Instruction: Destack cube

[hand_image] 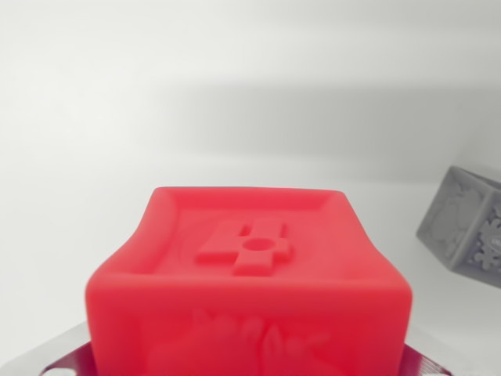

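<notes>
Red cube (250,290) fills the lower centre, clamped between the gripper (249,362) fingers, with the grey cube (463,231) well apart at right.

Red cube (250,290) filling the near centre, grey cube (463,227) at wrist view's right, white surface (156,117) open beyond

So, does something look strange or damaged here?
Yes, slightly. The red cube looks squeezed: its sides bow inward between the hand's metal fingers, so it seems soft. The grey cube at the wrist view's right edge sits turned at an angle.
</notes>
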Robot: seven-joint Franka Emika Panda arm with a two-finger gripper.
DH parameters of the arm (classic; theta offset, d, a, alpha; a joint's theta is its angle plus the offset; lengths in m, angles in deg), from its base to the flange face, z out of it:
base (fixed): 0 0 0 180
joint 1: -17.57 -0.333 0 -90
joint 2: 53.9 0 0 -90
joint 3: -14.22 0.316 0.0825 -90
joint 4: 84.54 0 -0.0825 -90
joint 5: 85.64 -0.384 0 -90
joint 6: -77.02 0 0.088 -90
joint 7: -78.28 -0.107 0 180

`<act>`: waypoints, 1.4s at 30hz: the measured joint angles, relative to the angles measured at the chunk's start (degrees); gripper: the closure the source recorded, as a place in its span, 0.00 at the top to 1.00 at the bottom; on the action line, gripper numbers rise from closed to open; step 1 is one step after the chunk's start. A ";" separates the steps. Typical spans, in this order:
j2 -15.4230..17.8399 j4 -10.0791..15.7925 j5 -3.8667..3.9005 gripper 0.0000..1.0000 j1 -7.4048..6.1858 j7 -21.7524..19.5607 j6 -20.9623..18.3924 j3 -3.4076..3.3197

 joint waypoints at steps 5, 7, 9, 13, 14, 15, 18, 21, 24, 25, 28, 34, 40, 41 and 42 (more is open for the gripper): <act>-0.52 -0.32 0.11 0.00 -0.61 0.17 0.17 0.30; -0.77 -0.50 0.16 0.00 -0.87 0.23 0.22 0.46; -1.00 -0.70 0.21 0.00 -1.12 0.32 0.28 0.60; -1.37 -1.01 0.28 0.00 -1.58 0.46 0.34 0.88; -1.49 -1.13 0.32 0.00 -1.72 0.50 0.35 0.94; -1.63 -1.26 0.35 0.00 -1.87 0.53 0.36 1.00; -2.09 -1.64 0.43 0.00 -2.32 0.65 0.42 1.20; -2.44 -1.88 0.51 0.00 -2.68 0.73 0.50 1.36; -2.78 -2.22 0.60 0.00 -3.07 0.84 0.52 1.55; -2.83 -2.29 0.61 0.00 -3.14 0.85 0.52 1.58; -3.23 -2.68 0.70 0.00 -3.58 0.96 0.54 1.76; -4.07 -3.40 0.91 0.00 -4.31 1.17 0.60 2.13; -4.81 -4.19 1.09 0.00 -5.07 1.43 0.61 2.47; -4.99 -4.37 1.12 0.00 -5.21 1.48 0.61 2.53; -5.16 -4.54 1.15 0.00 -5.35 1.53 0.61 2.59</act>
